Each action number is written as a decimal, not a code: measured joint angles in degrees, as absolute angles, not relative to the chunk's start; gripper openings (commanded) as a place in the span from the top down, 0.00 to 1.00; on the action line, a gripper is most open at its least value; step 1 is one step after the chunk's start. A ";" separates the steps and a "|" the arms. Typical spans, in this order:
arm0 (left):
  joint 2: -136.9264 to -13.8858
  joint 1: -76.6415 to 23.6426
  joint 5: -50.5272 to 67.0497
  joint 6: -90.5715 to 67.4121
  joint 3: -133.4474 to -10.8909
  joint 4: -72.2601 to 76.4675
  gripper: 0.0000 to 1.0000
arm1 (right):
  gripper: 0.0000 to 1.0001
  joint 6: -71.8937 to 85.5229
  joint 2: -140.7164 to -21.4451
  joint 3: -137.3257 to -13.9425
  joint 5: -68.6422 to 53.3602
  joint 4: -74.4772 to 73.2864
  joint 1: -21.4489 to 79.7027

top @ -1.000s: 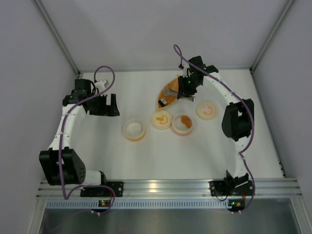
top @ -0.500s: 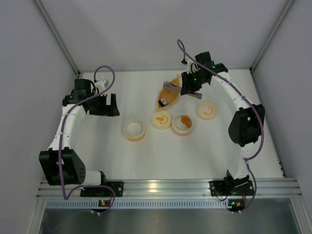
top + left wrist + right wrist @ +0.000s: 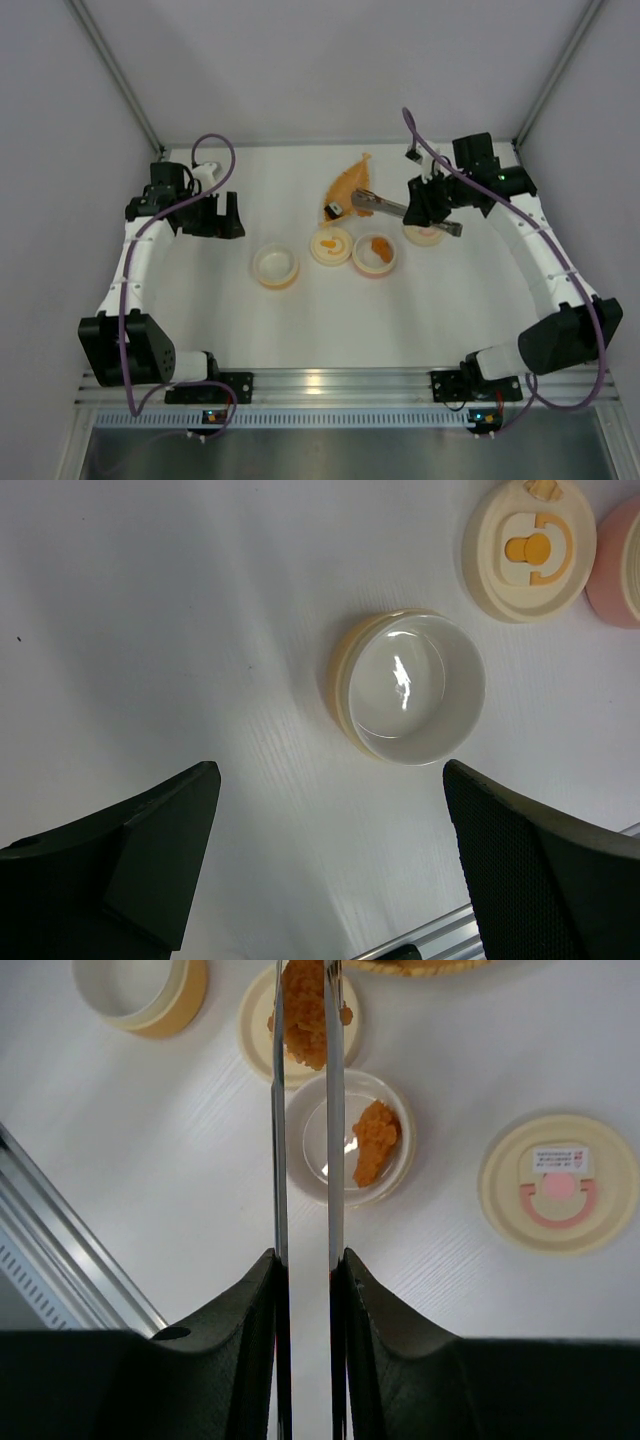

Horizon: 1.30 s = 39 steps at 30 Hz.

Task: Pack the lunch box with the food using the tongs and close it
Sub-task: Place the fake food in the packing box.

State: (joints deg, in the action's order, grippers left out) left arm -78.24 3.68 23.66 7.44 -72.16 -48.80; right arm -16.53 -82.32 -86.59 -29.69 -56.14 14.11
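My right gripper [image 3: 432, 205] [image 3: 305, 1255] is shut on the grey tongs [image 3: 385, 205] [image 3: 278, 1140], whose two arms stay squeezed close together. Between the tong tips sits an orange lump of food [image 3: 305, 1010], held above the table. A second orange piece [image 3: 380, 246] [image 3: 375, 1155] lies in the pink-rimmed lunch box bowl [image 3: 362, 262] [image 3: 398, 1175]. A tiny black block with a white patch [image 3: 333, 210] rests on the orange leaf-shaped tray [image 3: 350, 180]. At the far left my left gripper [image 3: 215, 215] [image 3: 330, 775] hangs open and empty, near the empty yellow-rimmed bowl [image 3: 275, 265] [image 3: 410, 685].
A cream lid with a yellow knob [image 3: 331, 245] [image 3: 530, 550] lies between the two bowls. A cream lid with a pink knob [image 3: 425, 227] [image 3: 558, 1182] lies under the right wrist. Grey walls enclose the table; a metal rail [image 3: 330, 382] runs along the near edge.
The right arm has swung right and back from the leaf tray, carrying the tongs, which now point left over the tray's near end. The left arm has not moved.
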 measured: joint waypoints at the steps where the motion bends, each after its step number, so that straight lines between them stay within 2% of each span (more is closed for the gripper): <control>1: -78.13 3.68 23.75 7.42 -72.16 -48.80 0.02 | 1.00 -16.97 -80.55 -84.58 -29.85 -56.40 14.11; 7: -77.97 3.68 24.49 7.42 -72.16 -48.82 0.02 | 1.00 -18.04 -73.63 -72.90 -28.88 -56.97 14.11; 14: -77.95 3.68 25.41 7.14 -72.20 -48.84 0.02 | 1.00 -17.69 -71.09 -64.51 -27.00 -56.38 14.11; 35: -77.95 3.68 25.65 7.16 -72.31 -48.86 0.02 | 1.00 -15.35 -75.31 -62.63 -25.10 -49.36 14.11; 37: -77.95 3.68 25.65 7.16 -72.31 -48.86 0.02 | 0.98 -15.35 -75.35 -62.63 -25.12 -49.28 14.13; 39: -77.95 3.68 25.65 7.16 -72.31 -48.86 0.02 | 0.91 -15.33 -75.44 -62.63 -25.17 -49.28 14.24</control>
State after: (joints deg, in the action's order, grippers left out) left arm -77.95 3.68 25.65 7.16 -72.31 -48.86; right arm -15.33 -75.44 -62.63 -25.17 -49.28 14.24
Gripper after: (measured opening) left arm 0.982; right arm 0.269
